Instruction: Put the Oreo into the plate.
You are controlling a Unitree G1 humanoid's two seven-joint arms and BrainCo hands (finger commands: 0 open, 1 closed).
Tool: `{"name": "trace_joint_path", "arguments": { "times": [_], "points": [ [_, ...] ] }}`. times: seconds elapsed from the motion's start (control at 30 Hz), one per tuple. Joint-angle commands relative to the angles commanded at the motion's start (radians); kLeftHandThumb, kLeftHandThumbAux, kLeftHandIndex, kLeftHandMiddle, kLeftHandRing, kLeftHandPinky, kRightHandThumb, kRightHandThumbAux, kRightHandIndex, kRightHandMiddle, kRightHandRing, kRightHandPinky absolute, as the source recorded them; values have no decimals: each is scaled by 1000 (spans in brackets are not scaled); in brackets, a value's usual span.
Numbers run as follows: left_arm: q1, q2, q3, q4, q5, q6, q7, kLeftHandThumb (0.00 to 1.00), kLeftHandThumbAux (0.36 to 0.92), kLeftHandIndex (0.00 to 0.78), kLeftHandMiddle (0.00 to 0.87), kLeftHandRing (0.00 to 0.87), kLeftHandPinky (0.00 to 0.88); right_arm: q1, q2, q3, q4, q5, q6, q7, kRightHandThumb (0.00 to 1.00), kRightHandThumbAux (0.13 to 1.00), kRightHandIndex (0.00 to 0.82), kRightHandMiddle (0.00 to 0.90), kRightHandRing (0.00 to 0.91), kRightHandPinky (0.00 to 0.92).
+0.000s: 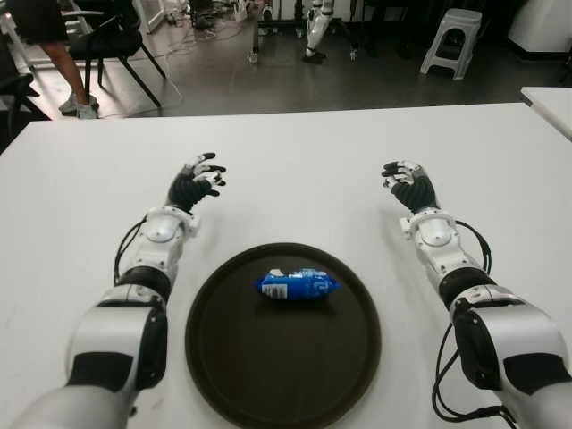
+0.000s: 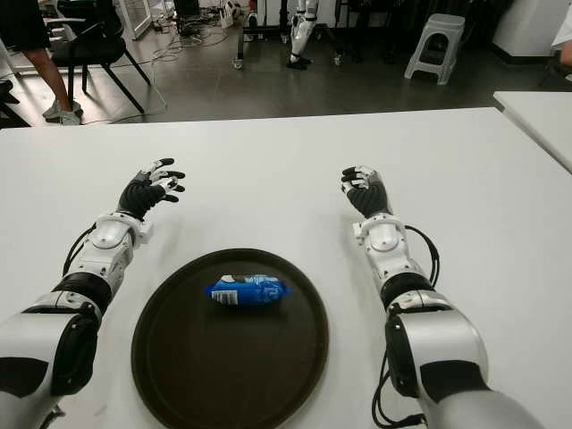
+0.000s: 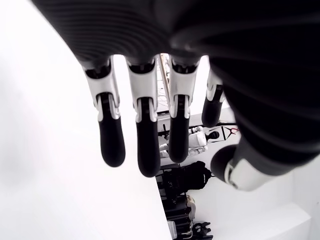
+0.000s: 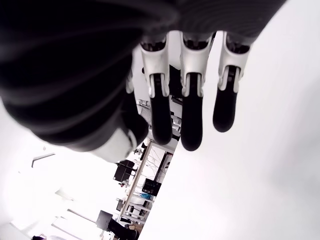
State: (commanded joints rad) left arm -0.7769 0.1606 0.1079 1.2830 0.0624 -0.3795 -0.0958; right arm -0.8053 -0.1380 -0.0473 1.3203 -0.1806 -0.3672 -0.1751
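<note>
Left eye view takes in the whole white table [image 1: 295, 152], and reading across it the left hand [image 1: 196, 183] comes first, raised over bare tabletop beyond and to the left of the plate, its fingers [image 3: 112, 145] loosely extended and holding nothing, as its own wrist view confirms. In the middle sits the dark round plate [image 1: 223, 357], and the Oreo [image 1: 297, 285], a blue wrapped pack, lies flat inside it, toward the far half and clear of the rim. On the far side the right hand [image 1: 409, 184] mirrors the other, beyond and to the right of the plate, fingers [image 4: 192, 125] relaxed and empty. Judging by this layout, the placing looks done and the step in hand is the finish; the next move seems to call only for keeping both hands clear of the plate.
</note>
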Motion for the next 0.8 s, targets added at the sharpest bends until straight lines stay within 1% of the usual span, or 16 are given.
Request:
{"name": "trace_joint_path", "arguments": {
  "times": [0.43,0.6,0.8],
  "points": [
    [2,0,1,1,-2,-14,-9,232,669,173,316,378,440,0,2,-5,0,5,-4,8,665,733,403,348,350,342],
    [2,-1,4,2,-5,-14,-11,226,653,176,319,382,449,-1,1,-7,1,5,1,12,667,731,405,349,350,346],
    [-1,-1,4,3,-3,-10,-7,232,649,173,323,387,441,-3,0,-9,3,6,10,16,669,731,405,349,351,346]
  ]
}}
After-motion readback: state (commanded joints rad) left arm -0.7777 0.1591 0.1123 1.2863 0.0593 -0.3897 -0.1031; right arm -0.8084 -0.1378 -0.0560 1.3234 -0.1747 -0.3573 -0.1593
